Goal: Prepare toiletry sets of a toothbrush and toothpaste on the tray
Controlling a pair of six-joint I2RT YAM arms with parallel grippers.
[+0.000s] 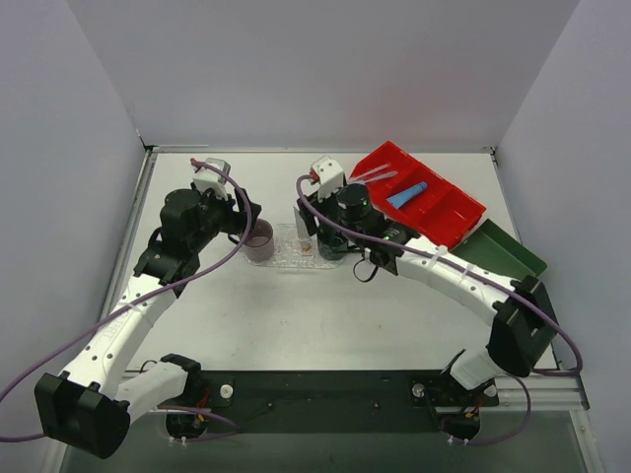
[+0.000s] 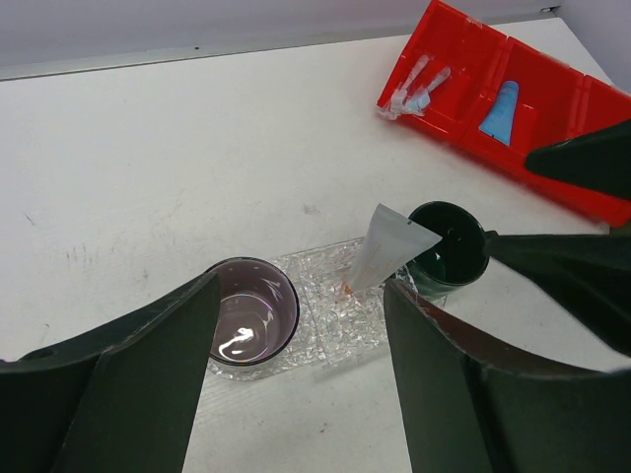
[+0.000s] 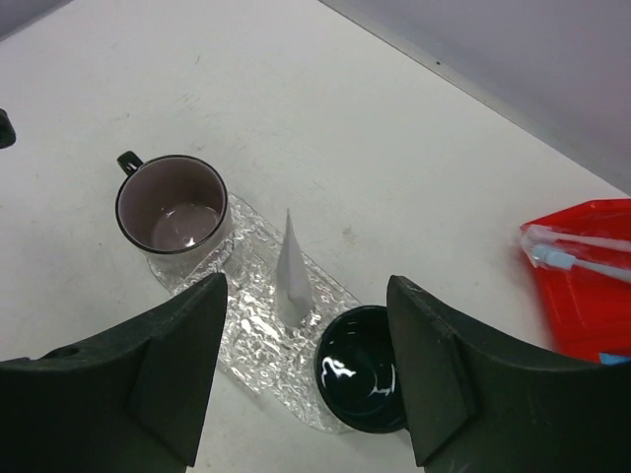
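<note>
White tube (image 3: 289, 271), upright on clear tray (image 3: 251, 350), cap down, crimp up; we log it ahead, between the right gripper's (image 3: 306, 296) spread fingers; left gripper (image 2: 301, 296) also spread.

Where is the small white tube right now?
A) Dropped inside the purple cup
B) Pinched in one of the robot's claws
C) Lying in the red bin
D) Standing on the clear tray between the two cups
D: the white tube stands on the clear tray, between the mauve cup and the dark green mug.
</note>
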